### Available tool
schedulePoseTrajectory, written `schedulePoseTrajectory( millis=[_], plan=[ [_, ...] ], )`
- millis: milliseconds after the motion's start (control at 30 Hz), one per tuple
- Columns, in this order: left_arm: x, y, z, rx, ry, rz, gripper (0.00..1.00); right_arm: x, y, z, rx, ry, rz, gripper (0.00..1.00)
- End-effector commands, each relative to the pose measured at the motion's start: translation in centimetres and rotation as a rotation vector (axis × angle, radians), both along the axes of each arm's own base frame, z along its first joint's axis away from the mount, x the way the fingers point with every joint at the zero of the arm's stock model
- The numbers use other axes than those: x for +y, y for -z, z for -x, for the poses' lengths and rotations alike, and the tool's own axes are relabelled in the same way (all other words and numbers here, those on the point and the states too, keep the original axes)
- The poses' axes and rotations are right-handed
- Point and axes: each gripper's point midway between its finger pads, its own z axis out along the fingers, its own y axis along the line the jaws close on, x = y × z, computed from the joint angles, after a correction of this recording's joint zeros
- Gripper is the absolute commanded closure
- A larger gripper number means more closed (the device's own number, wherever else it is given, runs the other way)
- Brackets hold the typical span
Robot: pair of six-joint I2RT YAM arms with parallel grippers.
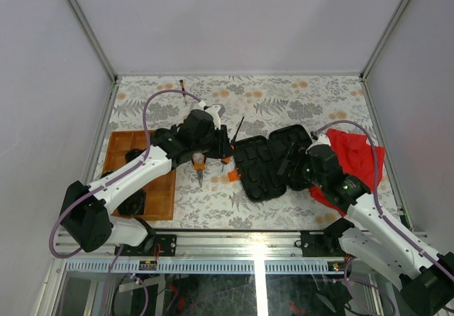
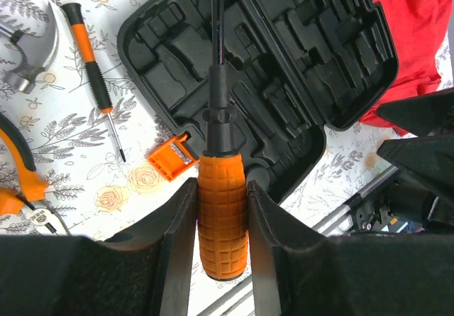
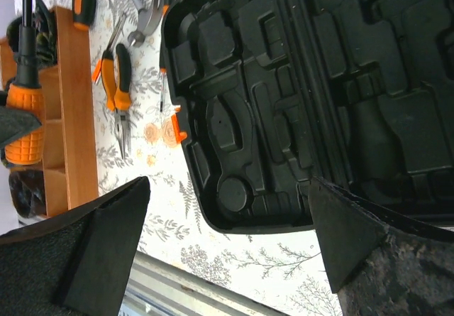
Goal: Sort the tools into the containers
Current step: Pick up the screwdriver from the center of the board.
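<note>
My left gripper (image 2: 222,188) is shut on a screwdriver with an orange ribbed handle (image 2: 222,224). Its black shaft points out over the open black tool case (image 2: 284,67). In the top view this gripper (image 1: 223,151) hovers just left of the case (image 1: 273,161). My right gripper (image 3: 228,184) is open and empty above the case's near edge (image 3: 298,96). On the table left of the case lie orange-handled pliers (image 2: 21,181), a slim precision driver (image 2: 92,67) and a steel hammer (image 2: 32,53). The wooden tray (image 1: 164,188) sits at the left.
A red cloth (image 1: 358,156) lies right of the case, partly under my right arm. The case's orange latch (image 2: 172,158) sticks out toward the pliers. Another small driver (image 1: 183,86) lies near the far edge. Dark items (image 1: 132,202) sit in the tray.
</note>
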Motion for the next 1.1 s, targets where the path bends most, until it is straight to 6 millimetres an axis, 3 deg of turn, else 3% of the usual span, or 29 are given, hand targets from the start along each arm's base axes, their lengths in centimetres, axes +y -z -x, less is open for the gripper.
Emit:
schedulePoseTrajectory(
  millis=[0,400,500,733,1067],
  plan=[
    [-0.9,-2.7,-1.2,-0.106,0.004,0.06,1.0,-1.7,-0.7,-1.2,-0.033,0.147,-0.014,0.01],
    [-1.4,-3.1,-0.9,-0.144,0.052,0.091,1.0,-1.0,0.4,-1.0,-0.019,0.021,0.082,0.01],
    [-1.4,-2.9,-1.1,-0.148,0.042,0.089,1.0,-0.3,0.1,-0.5,-0.019,-0.045,0.084,0.01],
    [-1.2,-2.5,-1.2,-0.144,0.013,0.098,1.0,-1.0,-1.1,0.3,-0.061,-0.076,0.111,0.0],
    [-1.5,-4.9,0.5,-0.138,-0.017,0.244,1.0,0.6,-2.1,1.4,-0.095,-0.127,-0.02,0.01]
  ],
)
